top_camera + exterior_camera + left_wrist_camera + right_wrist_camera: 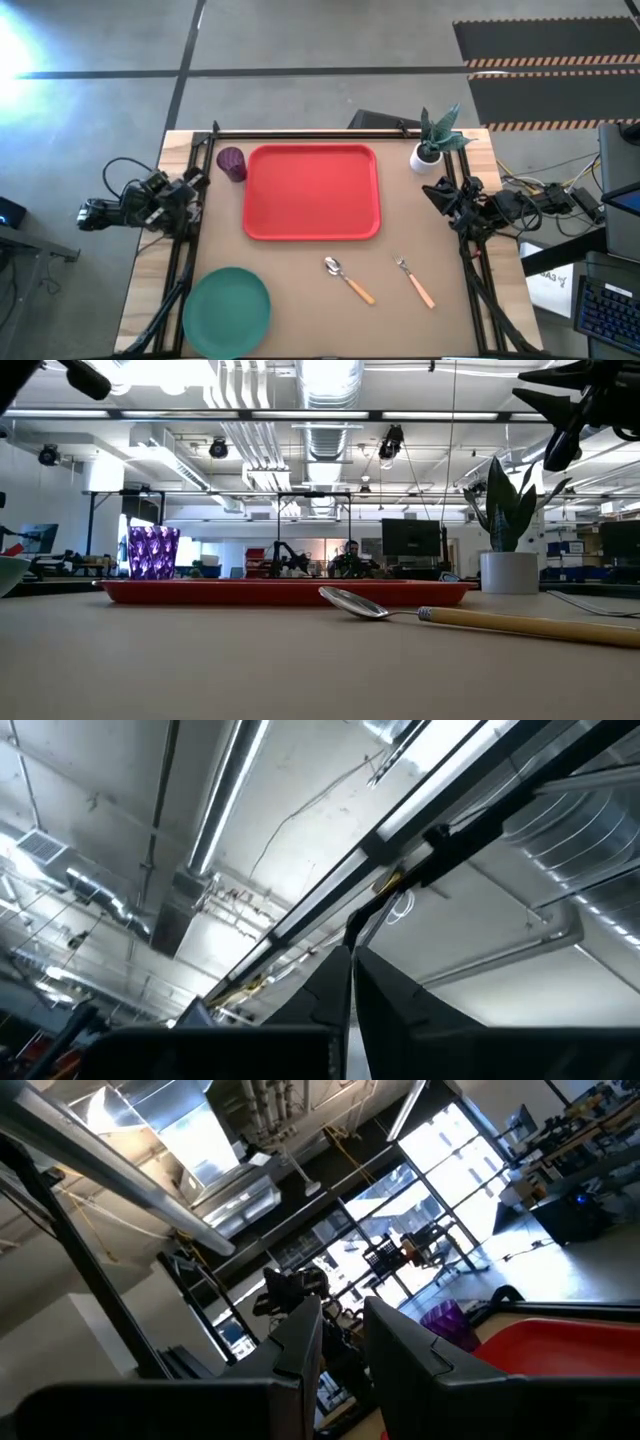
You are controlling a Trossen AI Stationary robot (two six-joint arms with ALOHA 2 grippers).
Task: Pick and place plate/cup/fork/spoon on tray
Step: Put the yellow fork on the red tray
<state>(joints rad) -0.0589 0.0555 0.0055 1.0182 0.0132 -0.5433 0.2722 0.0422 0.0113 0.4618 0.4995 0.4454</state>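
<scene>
The red tray [312,192] lies in the middle of the table, nothing on it. The purple cup [231,163] stands upright on the table beside the tray's far left corner; it also shows in the low view [153,552]. The teal plate [227,311] lies flat at the near left. The spoon [347,278] and the fork [414,282] lie on the table near the tray's near edge, metal heads toward the tray. My left gripper [200,180] waits at the table's left edge, shut [352,1010]. My right gripper [437,190] waits at the right edge, a little open [343,1350]. Both are empty.
A white pot with a green plant [428,152] stands at the far right, near my right gripper. A black frame [300,133] runs along the table's far edge and sides. Bare tabletop lies between the tray and the cutlery.
</scene>
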